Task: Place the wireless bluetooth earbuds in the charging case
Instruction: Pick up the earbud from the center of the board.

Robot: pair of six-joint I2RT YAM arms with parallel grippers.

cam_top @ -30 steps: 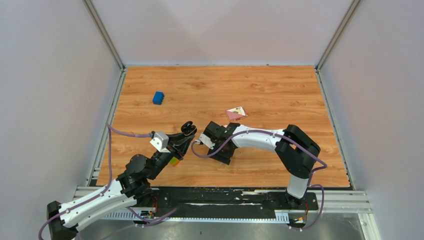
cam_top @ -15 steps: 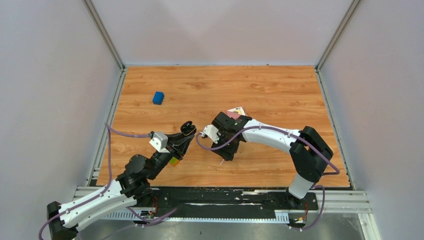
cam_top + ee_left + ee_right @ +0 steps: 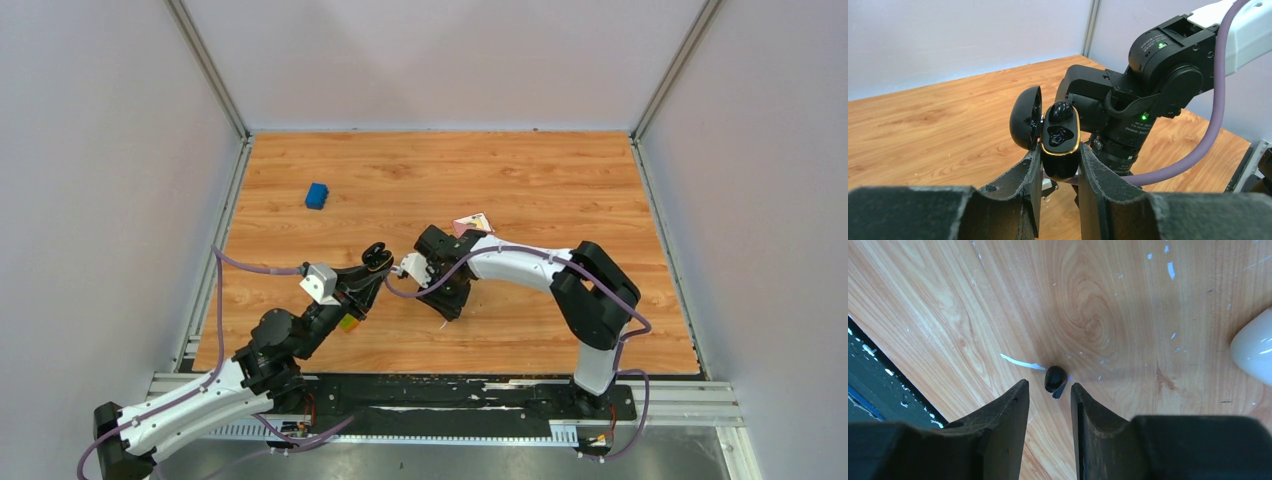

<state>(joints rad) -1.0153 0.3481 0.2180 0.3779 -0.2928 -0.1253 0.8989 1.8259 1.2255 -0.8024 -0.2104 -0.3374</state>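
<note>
Right wrist view: earbud on counter, just ahead of right fingers, in line with the gap, long axis slanting across it. Narrowly apart, gripping nothing. Left fingers clamped on open case, close by.

A blue block lies near the far left corner of a wood-grain tabletop, well apart from a pink-and-white packet near its middle. Pale walls enclose the table. Close up, white flecks mark the wood, and a smooth white rounded object rests on it.
</note>
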